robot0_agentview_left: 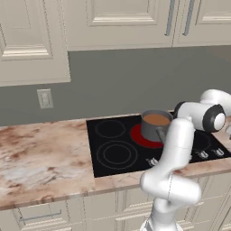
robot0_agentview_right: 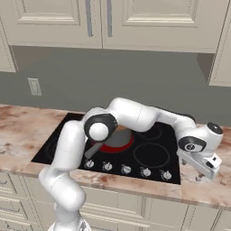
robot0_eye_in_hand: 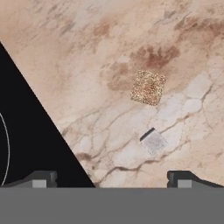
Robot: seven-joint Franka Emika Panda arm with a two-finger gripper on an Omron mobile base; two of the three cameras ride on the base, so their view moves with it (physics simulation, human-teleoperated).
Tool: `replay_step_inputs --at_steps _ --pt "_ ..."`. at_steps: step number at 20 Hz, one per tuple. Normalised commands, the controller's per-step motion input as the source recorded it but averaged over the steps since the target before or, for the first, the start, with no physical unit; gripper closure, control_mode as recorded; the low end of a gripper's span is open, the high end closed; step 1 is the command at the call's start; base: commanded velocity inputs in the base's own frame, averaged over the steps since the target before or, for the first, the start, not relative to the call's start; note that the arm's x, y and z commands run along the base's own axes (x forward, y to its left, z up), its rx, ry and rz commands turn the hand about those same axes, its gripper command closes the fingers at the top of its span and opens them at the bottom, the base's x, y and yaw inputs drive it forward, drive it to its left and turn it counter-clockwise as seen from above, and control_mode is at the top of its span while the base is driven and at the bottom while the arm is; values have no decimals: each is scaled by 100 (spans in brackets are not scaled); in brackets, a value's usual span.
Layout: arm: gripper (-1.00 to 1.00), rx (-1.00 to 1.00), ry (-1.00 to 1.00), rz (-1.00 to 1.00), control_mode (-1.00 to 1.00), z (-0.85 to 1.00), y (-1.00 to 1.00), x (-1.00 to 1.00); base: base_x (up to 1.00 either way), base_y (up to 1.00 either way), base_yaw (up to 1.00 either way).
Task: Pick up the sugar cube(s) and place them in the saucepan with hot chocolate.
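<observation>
Hand view: pincer (robot0_eye_in_hand: 112, 180) spread wide above marble bench (robot0_eye_in_hand: 87, 52), w/ brown sugar cube (robot0_eye_in_hand: 148, 87) and white sugar cube (robot0_eye_in_hand: 153, 141) lying apart. Left base view: saucepan (robot0_agentview_left: 155, 126) of hot chocolate (robot0_agentview_left: 157, 119) on red burner (robot0_agentview_left: 140, 135).

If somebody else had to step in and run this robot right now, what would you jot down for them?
Gripper: open, holding nothing, hanging over the marble counter just off the right edge of the black cooktop.
Cubes: in the hand view two lie on the counter, apart from each other: a brown speckled cube and a smaller pale grey cube, which is nearer the fingertips.
Saucepan: on the glowing red burner, with the hot chocolate inside.
Done: arm brought over the cubes.
Left: grasp each cube, carry it across, drop it in the saucepan.
</observation>
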Motion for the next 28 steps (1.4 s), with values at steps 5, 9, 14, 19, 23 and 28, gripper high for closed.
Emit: replay_step_inputs --at_steps 5,9,14,19,23,28 --pt "-100 0 0 0 -100 -17 0 -4 0 0 0" --pt "-100 -1 0 0 -100 -27 0 0 0 0 0" --pt "-100 -17 10 0 -100 0 0 -2 0 0 0" --pt "-100 -19 16 0 -100 0 0 0 0 0 0" --pt "-100 -2 0 1 -100 -21 8 -6 0 0 0" --pt "-100 0 1 0 -100 -21 0 0 0 0 0"
